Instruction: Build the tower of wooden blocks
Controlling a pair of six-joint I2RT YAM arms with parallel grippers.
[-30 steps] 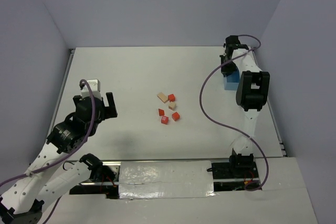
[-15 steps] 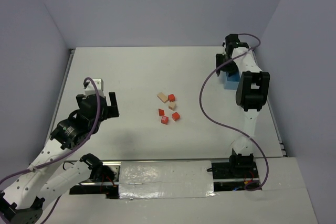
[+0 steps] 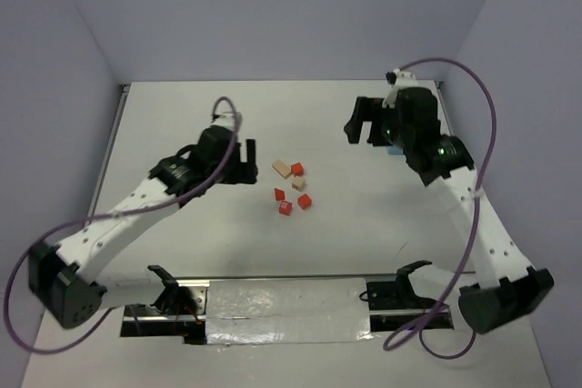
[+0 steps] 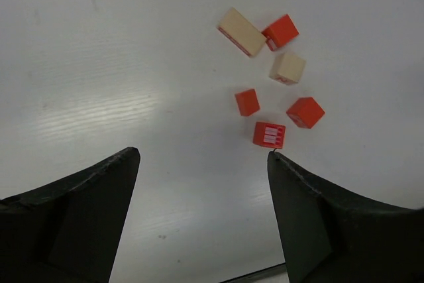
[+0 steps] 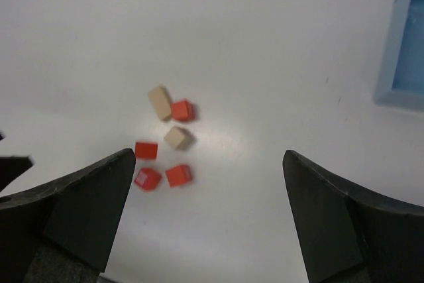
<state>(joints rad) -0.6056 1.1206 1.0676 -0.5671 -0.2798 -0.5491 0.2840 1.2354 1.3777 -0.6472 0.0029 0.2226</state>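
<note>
Blocks [image 4: 287, 67] scattered, unstacked; left fingers [image 4: 66, 217], right fingers [image 5: 73, 210] spread.

I saw four red-orange blocks [image 4: 305, 112] and two tan blocks [image 4: 287, 67]; one red face bore pale marks, and the tan slab [image 4: 240, 29] had a red edge. The worktop [image 3: 227, 115] was white, the box [image 5: 387, 57] light blue, the arms [image 3: 118, 220] white and black.

White table [image 3: 300, 115] carries six loose wooden blocks [image 3: 298, 184] and a blue box [image 5: 391, 51].
</note>
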